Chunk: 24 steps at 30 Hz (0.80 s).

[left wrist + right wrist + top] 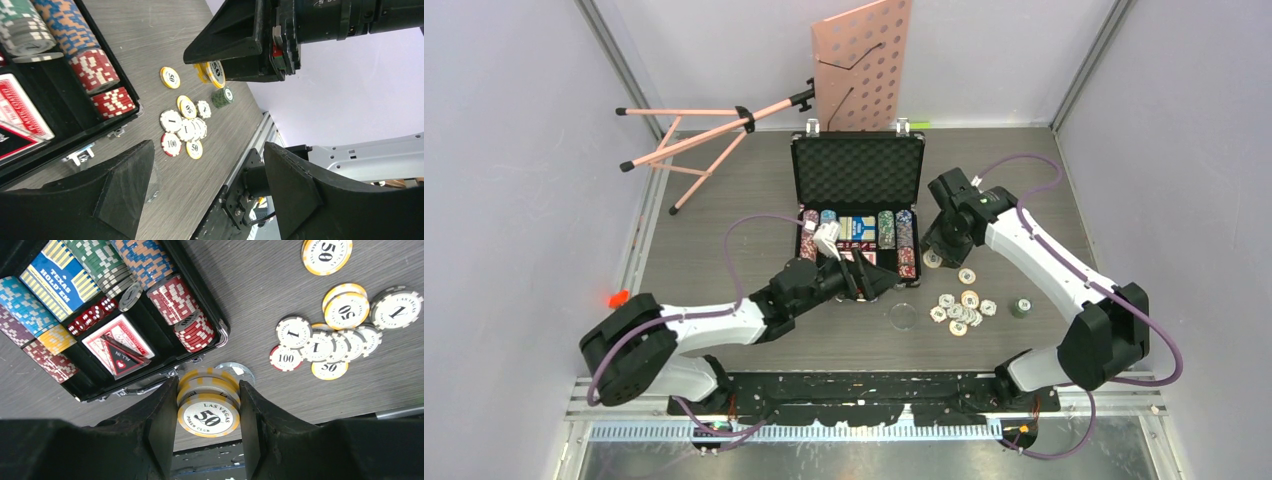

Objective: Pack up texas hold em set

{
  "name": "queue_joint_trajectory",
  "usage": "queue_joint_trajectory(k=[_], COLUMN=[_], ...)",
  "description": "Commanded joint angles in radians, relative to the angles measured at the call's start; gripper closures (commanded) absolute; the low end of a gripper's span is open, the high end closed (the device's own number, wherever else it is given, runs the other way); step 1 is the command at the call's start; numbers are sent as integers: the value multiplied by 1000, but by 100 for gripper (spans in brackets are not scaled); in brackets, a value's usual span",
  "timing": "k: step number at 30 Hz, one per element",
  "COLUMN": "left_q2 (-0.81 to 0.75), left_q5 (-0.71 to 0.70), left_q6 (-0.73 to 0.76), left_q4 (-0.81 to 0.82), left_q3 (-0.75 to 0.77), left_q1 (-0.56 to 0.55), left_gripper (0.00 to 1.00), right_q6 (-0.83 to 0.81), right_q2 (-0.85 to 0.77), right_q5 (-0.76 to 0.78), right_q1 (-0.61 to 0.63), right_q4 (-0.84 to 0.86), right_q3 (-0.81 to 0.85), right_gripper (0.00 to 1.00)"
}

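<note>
I think the yellow chips (208, 415) could slip and spill, because the right pincer (207, 390) squeezed the little stack only by its edges. They could also bump the red chips (185, 315) in that row. The left pincer (209, 147) was wide apart and held nothing. The black case (857, 172) lay open in the middle of the table (724, 200), lid up, with bright chips, cards (60, 277) and red dice (92, 315) inside. More loose chips (959, 308) lay beside it.

Seen from above, loose chips (962, 310) on the bench (724, 200) are too small to read. Right-wrist view: the right arm's fingers (155, 432) hide the sides of the yellow chip stack (207, 407); the briefcase (80, 357) runs off-frame.
</note>
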Motion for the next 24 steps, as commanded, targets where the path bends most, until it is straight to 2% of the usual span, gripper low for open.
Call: queue_joint_trajectory(k=[1,4,13,24], left_q2=[58,107,226,284], left_q5=[-31,-10,9,-18], left_q6=[-32,-49,-98,-134], left_q4=[152,177,224,235], left_q3=[50,71,122,164], left_q1=[-24,-28,-35,-32], left_gripper=[17,22,24,29], right_q6=[120,139,174,204], right_q2=[-7,-14,-12,-41], right_q5=[29,24,6,-8], right_q1=[30,48,99,139], right_q4=[-17,-7,-10,-8], right_q3=[41,49,87,83], right_gripper=[94,94,94,94])
